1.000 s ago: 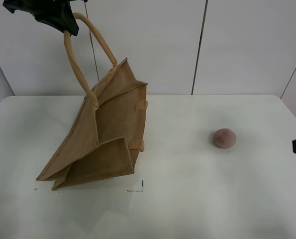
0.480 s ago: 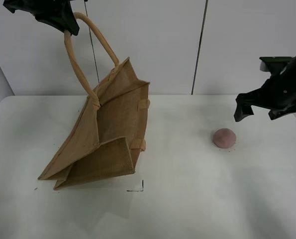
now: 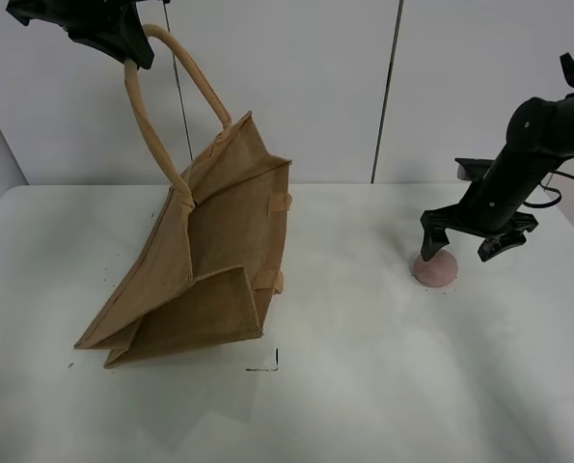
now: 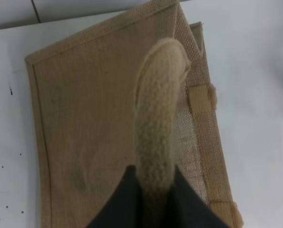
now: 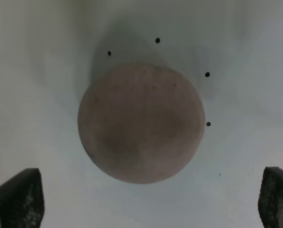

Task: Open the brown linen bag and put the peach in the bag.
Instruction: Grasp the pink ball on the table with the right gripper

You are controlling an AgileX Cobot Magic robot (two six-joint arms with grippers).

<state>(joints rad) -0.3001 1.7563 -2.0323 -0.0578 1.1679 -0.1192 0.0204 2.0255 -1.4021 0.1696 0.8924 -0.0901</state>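
White surface (image 3: 364, 395) before pale wall panels (image 3: 296, 87): brown linen bag (image 3: 219, 260) at 9 o'clock, tilted, hoisted by one loop handle (image 3: 151, 135) clamped in the left hand (image 3: 130, 53); peach (image 3: 435, 270) at 3 o'clock, just beneath the wide-spread fingers (image 5: 17, 197) of the right hand (image 3: 458, 249), seemingly untouched. Could roll away if clipped off-centre on closing. Could also glance off the jute and drop outside, given a bag hardly opened.

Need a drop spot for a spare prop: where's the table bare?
Bare: strip between the brown linen bag and the peach, plus the table along its front edge. Crowded: the peach, right gripper open over it; left side, bag hung from left gripper.
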